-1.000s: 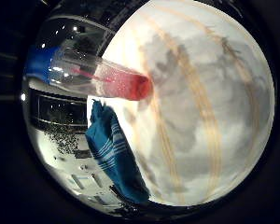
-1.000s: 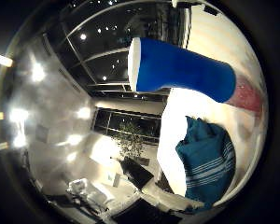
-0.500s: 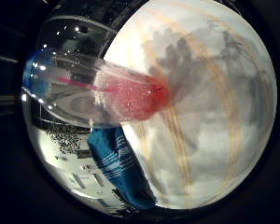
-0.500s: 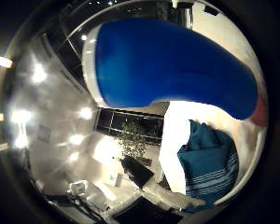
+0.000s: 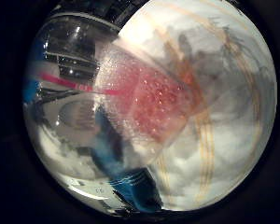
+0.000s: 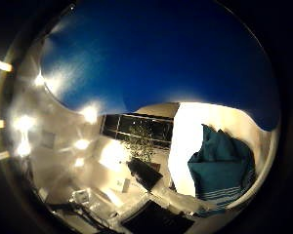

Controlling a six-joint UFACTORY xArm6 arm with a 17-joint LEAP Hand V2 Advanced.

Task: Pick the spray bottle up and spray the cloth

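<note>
The spray bottle fills much of both palm views, so it is very close to my palm. Its clear body (image 5: 149, 102) holds red liquid with small bubbles, and a thin red tube runs inside it toward the top. Its blue spray head (image 6: 166, 58) covers a large part of the thumb side view. The teal cloth (image 6: 224, 168) with pale stripes lies crumpled on the white table (image 6: 185, 141) beyond the bottle. No part of my hand shows in either view.
The table top (image 5: 224, 140) is white with faint tan stripes and grey shadows. Behind it are dark windows, a potted plant (image 6: 141, 144), bright ceiling lights and dark furniture lower in the room.
The bottle has grown much larger in both views over the last second, so the palm has closed in on it. The cloth has kept its place on the table.
</note>
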